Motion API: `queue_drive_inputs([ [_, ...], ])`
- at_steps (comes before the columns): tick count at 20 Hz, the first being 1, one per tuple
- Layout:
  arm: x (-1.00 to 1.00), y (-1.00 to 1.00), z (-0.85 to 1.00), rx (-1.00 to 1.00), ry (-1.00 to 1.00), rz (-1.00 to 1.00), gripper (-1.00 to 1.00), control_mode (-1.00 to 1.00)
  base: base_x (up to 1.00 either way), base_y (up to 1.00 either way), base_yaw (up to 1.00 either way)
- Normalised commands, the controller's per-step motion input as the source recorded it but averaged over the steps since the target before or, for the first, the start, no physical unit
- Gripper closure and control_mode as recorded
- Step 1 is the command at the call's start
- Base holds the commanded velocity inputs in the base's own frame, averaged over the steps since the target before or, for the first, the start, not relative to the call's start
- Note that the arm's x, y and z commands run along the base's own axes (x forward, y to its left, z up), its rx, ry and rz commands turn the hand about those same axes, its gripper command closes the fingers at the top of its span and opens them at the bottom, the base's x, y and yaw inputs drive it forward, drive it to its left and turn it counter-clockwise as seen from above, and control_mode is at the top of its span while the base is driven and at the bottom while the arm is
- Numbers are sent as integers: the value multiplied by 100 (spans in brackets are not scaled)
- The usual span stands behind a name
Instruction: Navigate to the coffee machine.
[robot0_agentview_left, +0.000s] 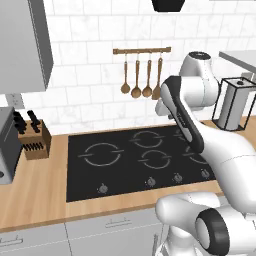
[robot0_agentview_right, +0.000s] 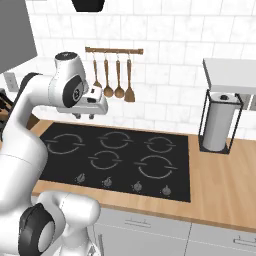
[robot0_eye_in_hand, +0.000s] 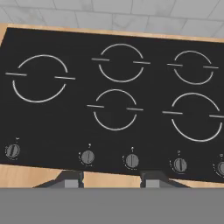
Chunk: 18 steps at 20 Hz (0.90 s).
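The coffee machine is out of view. My gripper (robot0_agentview_right: 85, 116) hangs over the front edge of a black cooktop (robot0_agentview_right: 120, 167) set into a wooden counter (robot0_agentview_right: 220, 180). In the hand view the gripper (robot0_eye_in_hand: 111, 178) is open, its two dark fingertips (robot0_eye_in_hand: 71, 178) spread apart above the cooktop's (robot0_eye_in_hand: 78, 118) row of knobs, with nothing between them.
A knife block (robot0_agentview_left: 34, 140) and a grey boxy appliance (robot0_agentview_left: 7, 145) stand on the counter left of the cooktop (robot0_agentview_left: 125, 175). A paper towel roll in a black frame (robot0_agentview_right: 218, 122) stands to the right. Wooden spoons hang on a wall rail (robot0_agentview_left: 141, 75). A grey wall cabinet (robot0_agentview_left: 22, 42) hangs upper left.
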Motion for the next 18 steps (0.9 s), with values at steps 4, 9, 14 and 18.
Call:
queue_drive_inputs([
  [4,0,0,0,0,0,0,-100,100,0,0,0],
  [9,0,0,0,0,0,0,-100,100,-63,0,0],
  [14,0,0,0,0,0,0,-100,100,-3,0,0],
  [18,0,0,0,0,0,0,-100,100,-8,-28,0],
])
